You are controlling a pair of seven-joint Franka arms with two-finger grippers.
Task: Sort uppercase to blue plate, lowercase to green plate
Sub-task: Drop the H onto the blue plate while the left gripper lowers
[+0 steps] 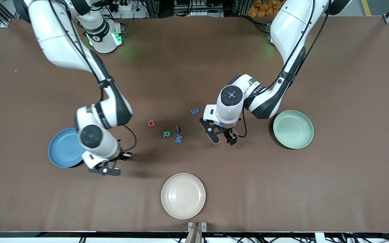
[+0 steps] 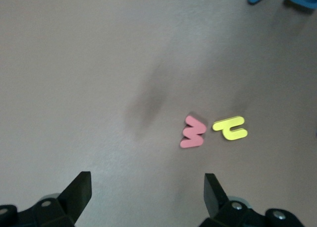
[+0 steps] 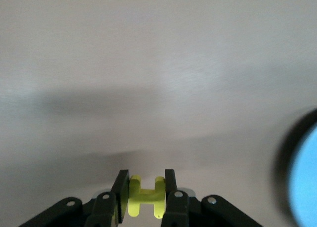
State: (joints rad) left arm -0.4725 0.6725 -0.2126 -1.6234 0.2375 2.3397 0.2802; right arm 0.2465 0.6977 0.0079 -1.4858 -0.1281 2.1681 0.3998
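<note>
My right gripper (image 1: 117, 164) (image 3: 143, 180) is shut on the yellow capital H (image 3: 144, 199), over the table beside the sky-blue plate (image 1: 61, 150) (image 3: 304, 177). My left gripper (image 1: 224, 141) (image 2: 146, 180) hangs open and empty over the table, between the letter cluster and the pale green plate (image 1: 293, 129). The left wrist view shows the red lowercase m (image 2: 192, 132) and the yellow hooked lowercase letter (image 2: 230, 128) lying side by side on the table ahead of its fingers. Red Q (image 1: 151, 123), teal R (image 1: 166, 134), blue M (image 1: 178, 138), the small dark i (image 1: 178, 129) and the blue lowercase letter (image 1: 195, 110) lie mid-table.
A cream-beige plate (image 1: 183, 195) sits near the table's front edge, nearer to the front camera than the letters. Both arms reach down over the middle of the brown table (image 1: 349, 84).
</note>
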